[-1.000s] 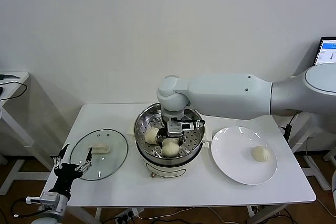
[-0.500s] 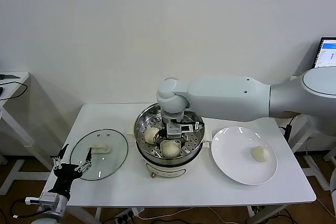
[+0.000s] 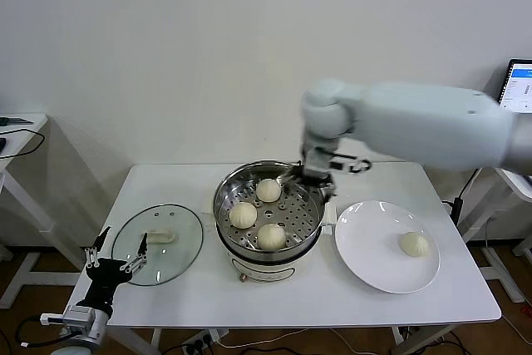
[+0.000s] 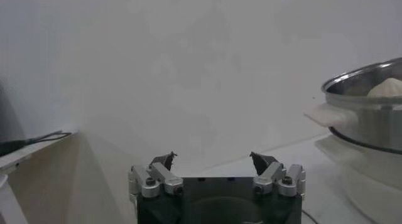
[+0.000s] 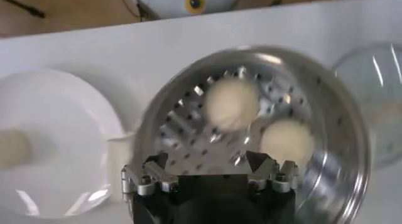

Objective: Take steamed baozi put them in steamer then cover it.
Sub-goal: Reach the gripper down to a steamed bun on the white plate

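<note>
The steel steamer [image 3: 218, 205] stands mid-table with three steamed baozi on its perforated tray: one at the back [image 3: 268, 190], one at the left [image 3: 243, 214], one at the front [image 3: 271, 236]. A further baozi [image 3: 414, 244] lies on the white plate [image 3: 370, 230]. My right gripper [image 3: 309, 175] hovers over the steamer's back right rim, open and empty; its wrist view looks down on its gripper [image 5: 207, 161], the steamer [image 5: 352, 137] and two buns [image 5: 231, 103] [image 5: 287, 139]. The glass cover [image 3: 170, 257] lies flat on the table's left. My left gripper [image 3: 112, 265] hangs open at the front left corner.
The left wrist view shows its open gripper [image 4: 212, 159] with the steamer [image 4: 370, 118] off to one side. A laptop screen [image 3: 519, 85] stands at the far right. A small side table [image 3: 17, 135] with cables stands at the left. The wall is close behind.
My right gripper opened and let go of a baozi at the back of the tray. It then rose out of the steamer and moved right. The left arm stayed still.
</note>
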### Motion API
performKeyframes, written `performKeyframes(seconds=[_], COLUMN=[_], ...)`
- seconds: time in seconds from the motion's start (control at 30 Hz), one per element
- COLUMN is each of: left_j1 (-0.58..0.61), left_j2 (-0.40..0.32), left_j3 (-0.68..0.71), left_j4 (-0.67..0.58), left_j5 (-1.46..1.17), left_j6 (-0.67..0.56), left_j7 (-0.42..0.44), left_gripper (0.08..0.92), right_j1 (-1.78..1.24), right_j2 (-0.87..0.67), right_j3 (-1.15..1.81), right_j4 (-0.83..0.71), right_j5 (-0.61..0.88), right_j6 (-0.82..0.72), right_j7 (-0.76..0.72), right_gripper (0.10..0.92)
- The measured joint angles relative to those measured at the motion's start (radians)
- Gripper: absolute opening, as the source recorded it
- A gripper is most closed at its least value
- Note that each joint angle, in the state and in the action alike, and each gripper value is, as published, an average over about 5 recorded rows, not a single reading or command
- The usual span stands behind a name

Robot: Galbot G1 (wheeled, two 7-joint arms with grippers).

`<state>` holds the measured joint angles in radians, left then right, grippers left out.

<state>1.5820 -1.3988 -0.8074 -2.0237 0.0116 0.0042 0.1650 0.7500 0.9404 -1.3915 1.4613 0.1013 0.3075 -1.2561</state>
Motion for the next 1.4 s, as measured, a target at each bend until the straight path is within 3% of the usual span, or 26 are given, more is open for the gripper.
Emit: performKeyframes(seconds=[0.27,0.57,1.4], left_j1=[0.007,0.017,0.026], left_j2=[-0.001,-0.01,-0.016], left_j3=[0.016,0.032,0.032], left_j4=[-0.014,-0.025,-0.032], left_j5=[0.007,0.023,0.032], left_j6=[0.001,-0.002,-0.005], left_j7=[-0.002,-0.003,-0.009], left_gripper=[0.823,0.823,0.823], right_j1=[-0.078,-0.309,-0.82], right_j2=[-0.232,-0.388,-0.335], right_j3=[0.058,0.25,0.738], right_j4=[-0.033,-0.088,-0.323], right_j5=[0.029,-0.076,-0.365], right_j6=[-0.191,-0.352,-0.371], right_j7=[-0.033,-0.049,0.023], right_gripper=[0.823,0.823,0.823])
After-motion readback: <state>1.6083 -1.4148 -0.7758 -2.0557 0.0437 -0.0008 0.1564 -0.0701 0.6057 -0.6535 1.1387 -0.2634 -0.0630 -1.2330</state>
